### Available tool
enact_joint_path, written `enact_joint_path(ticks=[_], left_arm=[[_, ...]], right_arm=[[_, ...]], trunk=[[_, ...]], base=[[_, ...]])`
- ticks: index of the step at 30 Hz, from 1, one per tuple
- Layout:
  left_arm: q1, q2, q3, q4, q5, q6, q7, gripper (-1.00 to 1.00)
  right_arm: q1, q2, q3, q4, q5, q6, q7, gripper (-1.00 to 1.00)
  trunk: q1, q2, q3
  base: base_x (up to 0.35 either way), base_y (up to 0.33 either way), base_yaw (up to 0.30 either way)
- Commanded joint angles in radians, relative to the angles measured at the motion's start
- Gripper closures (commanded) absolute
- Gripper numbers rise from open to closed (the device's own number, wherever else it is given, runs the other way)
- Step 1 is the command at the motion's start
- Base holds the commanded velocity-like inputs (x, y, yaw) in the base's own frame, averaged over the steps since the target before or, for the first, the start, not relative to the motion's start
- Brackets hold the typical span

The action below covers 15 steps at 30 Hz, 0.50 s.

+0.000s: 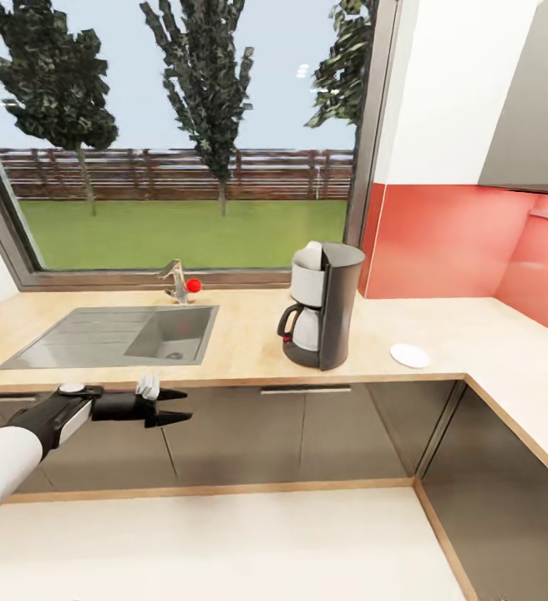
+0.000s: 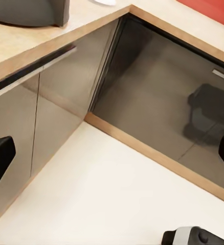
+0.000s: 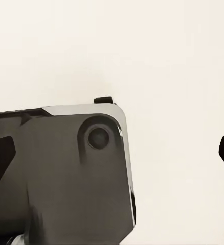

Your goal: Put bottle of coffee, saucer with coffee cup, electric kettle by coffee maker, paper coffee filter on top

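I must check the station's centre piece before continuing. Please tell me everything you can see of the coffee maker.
The coffee maker stands upright on the wooden countertop, right of the sink and left of a small white saucer, apart from both. Its body is dark grey, plastic-looking, with a white upper part, something white on top, and a glass carafe with a black handle and a small red mark. Nothing grips it.

Big window (image 1: 182,142), red backsplash (image 1: 441,242), pale floor (image 1: 224,542)
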Motion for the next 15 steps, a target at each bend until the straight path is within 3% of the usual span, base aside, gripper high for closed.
enact_joint_path(ticks=[1,10,12,15], left_arm=[[-0.001,0.001,-0.009,0.001,0.009,0.001,0.000,-1.00],[0.057,-0.007,-0.010,0.008,0.008,0.001,0.030,-1.00],[0.084,-0.008,-0.010,0.008,0.007,0.000,0.056,-1.00],[0.134,-0.007,-0.010,0.009,0.005,0.000,0.158,-1.00]], right_arm=[[-0.001,0.000,-0.001,0.000,-0.007,-0.003,0.000,-1.00],[-0.001,0.000,-0.001,0.000,-0.007,-0.003,0.000,-1.00],[-0.001,0.000,-0.001,0.000,-0.007,-0.003,0.000,-1.00],[-0.001,0.001,-0.001,0.000,-0.007,-0.002,0.000,-1.00]], trunk=[[0.001,-0.002,-0.002],[0.001,-0.002,-0.002],[0.001,-0.002,-0.002],[0.001,-0.002,-0.002]], base=[[-0.049,0.026,0.000],[-0.010,0.005,0.005],[-0.001,0.000,0.110],[0.000,0.000,0.210]])
